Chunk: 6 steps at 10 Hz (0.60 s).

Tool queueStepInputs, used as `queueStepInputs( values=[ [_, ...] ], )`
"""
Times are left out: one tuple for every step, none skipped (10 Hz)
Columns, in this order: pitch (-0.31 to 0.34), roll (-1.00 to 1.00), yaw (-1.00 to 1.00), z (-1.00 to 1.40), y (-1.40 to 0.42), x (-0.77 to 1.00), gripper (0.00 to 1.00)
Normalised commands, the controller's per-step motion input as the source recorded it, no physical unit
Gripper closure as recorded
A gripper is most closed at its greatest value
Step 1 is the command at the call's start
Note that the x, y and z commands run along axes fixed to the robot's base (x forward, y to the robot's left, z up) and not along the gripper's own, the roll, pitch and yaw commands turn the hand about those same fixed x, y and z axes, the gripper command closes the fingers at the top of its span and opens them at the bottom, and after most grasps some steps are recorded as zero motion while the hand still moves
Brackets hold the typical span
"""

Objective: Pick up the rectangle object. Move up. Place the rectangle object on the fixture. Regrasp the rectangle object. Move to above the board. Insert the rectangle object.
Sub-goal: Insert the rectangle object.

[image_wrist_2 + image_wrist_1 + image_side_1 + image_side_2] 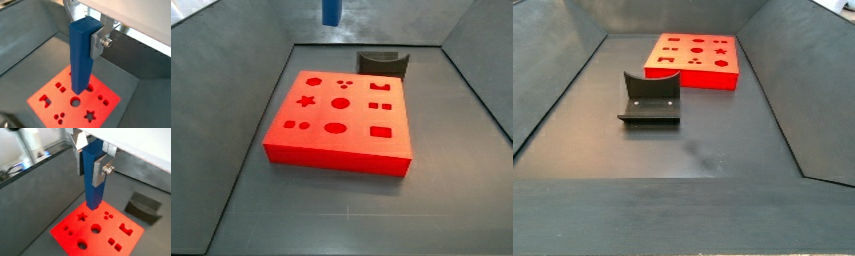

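The rectangle object is a long blue bar hanging upright, and my gripper is shut on its upper part, a silver finger pressed on its side. Both wrist views show the bar held by the gripper above the orange-red board, its lower end clear of the board. In a side view only the bar's lower end shows, high over the board's far edge. The gripper is out of view in both side views.
The dark fixture stands on the grey floor just beyond the board, also seen as the fixture and the fixture. Sloping grey walls enclose the floor. The board sits at the far end.
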Motion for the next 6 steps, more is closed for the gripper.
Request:
queueStepInputs(
  values=[
    [0.000, 0.00, -1.00, -0.10, 0.00, 0.00, 1.00],
    [0.000, 0.00, -1.00, -0.16, 0.00, 0.00, 1.00],
    [-0.009, 0.00, -1.00, -0.21, 0.00, 0.00, 1.00],
    [-0.043, -0.02, -1.00, -0.40, 0.00, 0.00, 1.00],
    [-0.030, 0.00, -1.00, -0.45, -0.01, 0.00, 1.00],
    [0.000, 0.00, -1.00, -0.40, -0.07, 0.00, 1.00]
  ],
)
